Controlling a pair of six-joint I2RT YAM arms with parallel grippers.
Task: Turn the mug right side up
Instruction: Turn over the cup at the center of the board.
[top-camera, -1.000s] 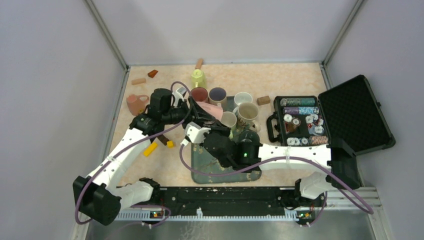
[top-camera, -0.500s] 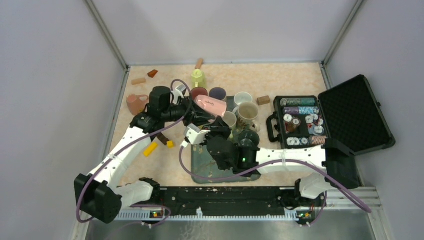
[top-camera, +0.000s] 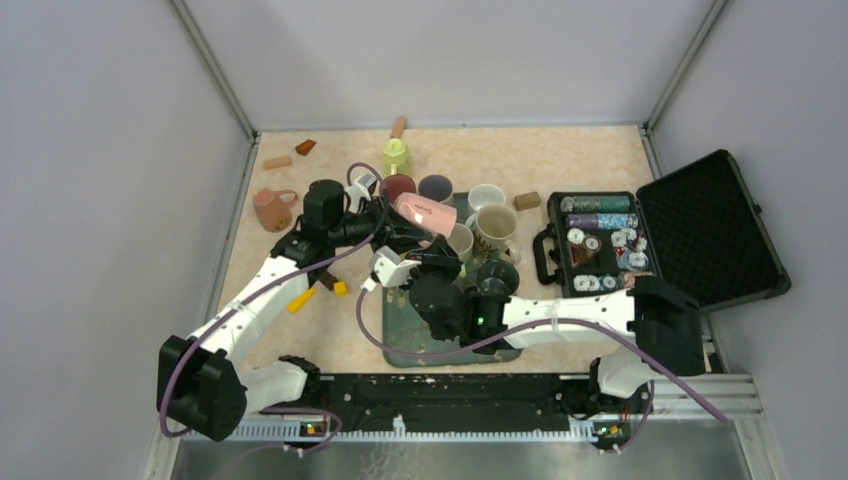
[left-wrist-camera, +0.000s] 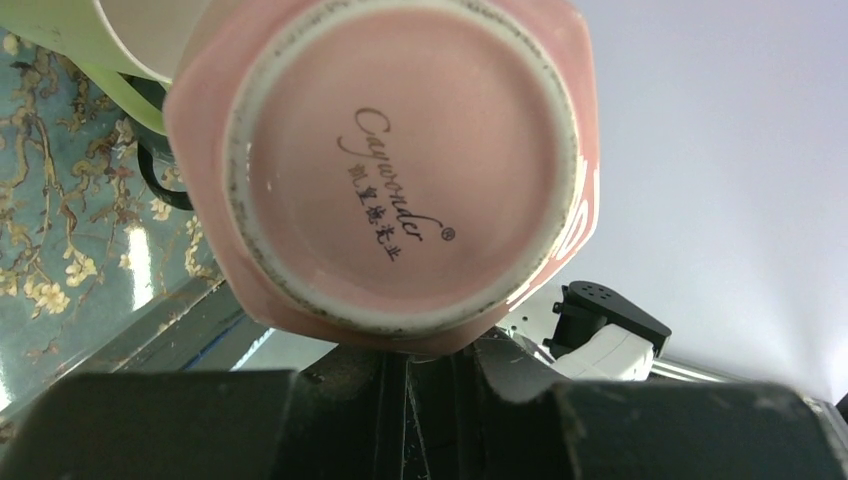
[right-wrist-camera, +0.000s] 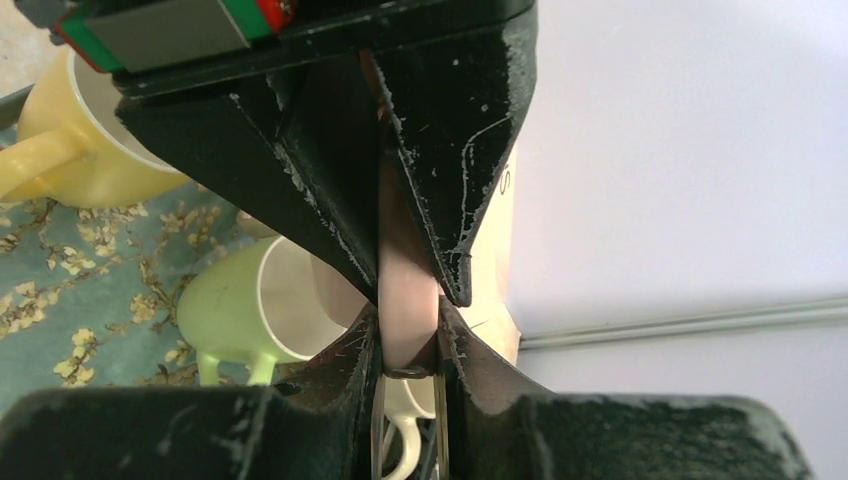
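**A:** Where's the pink mug hanging?

**B:** Off the surface, over the far-left corner of the patterned tray. It's tipped on its side with the base toward the left arm. It's tight there: other mugs crowd just right of it and beyond it. The open room is the tray's near part.

**A:** Any writing?

**B:** The base says "Caywonder" in script. There are small characters beneath that I can't read.

**A:** What's it made of?

**B:** Glossy ceramic with faceted sides and a pale, speckled round foot ring. The tray is teal with gold blossom branches.

**A:** And the grips?

**B:** The right end effector pinches the pink mug's handle between black fingers. The left end effector sits under the base with its fingers near together. It grips the mug too.
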